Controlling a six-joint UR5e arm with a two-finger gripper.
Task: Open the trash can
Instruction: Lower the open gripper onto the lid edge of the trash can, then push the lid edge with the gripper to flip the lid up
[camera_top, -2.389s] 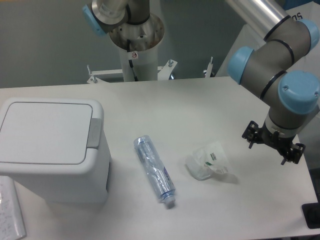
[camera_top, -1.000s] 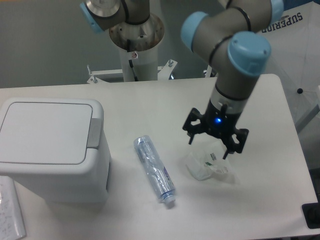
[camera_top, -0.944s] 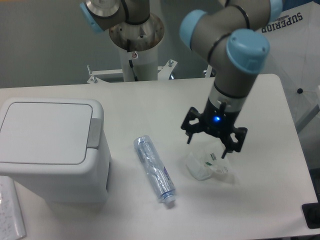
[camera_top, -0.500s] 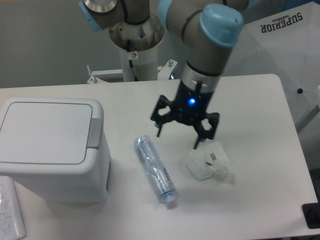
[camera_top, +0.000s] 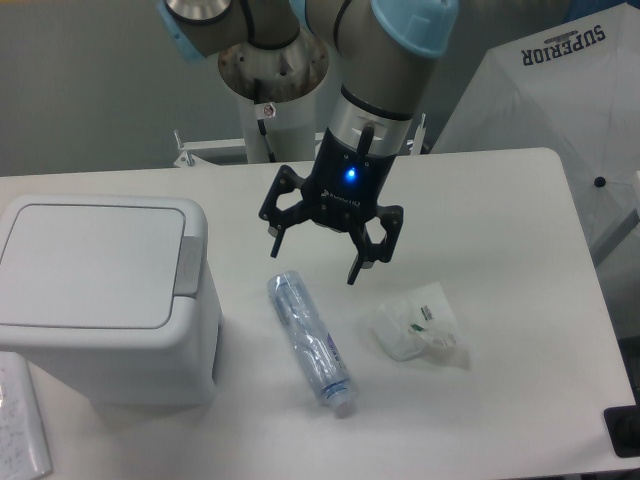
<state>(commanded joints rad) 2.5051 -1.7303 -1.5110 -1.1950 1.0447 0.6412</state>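
Camera view: the trash can (camera_top: 105, 300) is seen at the left of the frame, below mid-height, and is by far the largest item on the table (camera_top: 500, 200); it is a boxy white plastic bin with rounded corners, and its flat lid (camera_top: 90, 265) lies shut and level. The shell is judged to be stiff, smooth and rather slippery, and light enough that it could be slid across the table by a sideways shove, so a downward action is thought safer than a pull. The grey push-tab (camera_top: 188, 266) at the lid's right edge is taken to be the place to act on: it would probably be pressed from above rather than gripped, and the lid is expected to swing up on a hinge at the far side from the tab. What lies inside the bin cannot be told while the lid is down. The gripper (camera_top: 314, 255) hangs in the upper centre of the frame, well apart from the bin, with its two fingers spread wide and nothing held between them; a blue light glows on its body. A clear plastic bottle (camera_top: 310, 342) lies on its side just below it at centre, apparently empty, and a crumpled clear wrapper (camera_top: 418, 325) lies right of centre.
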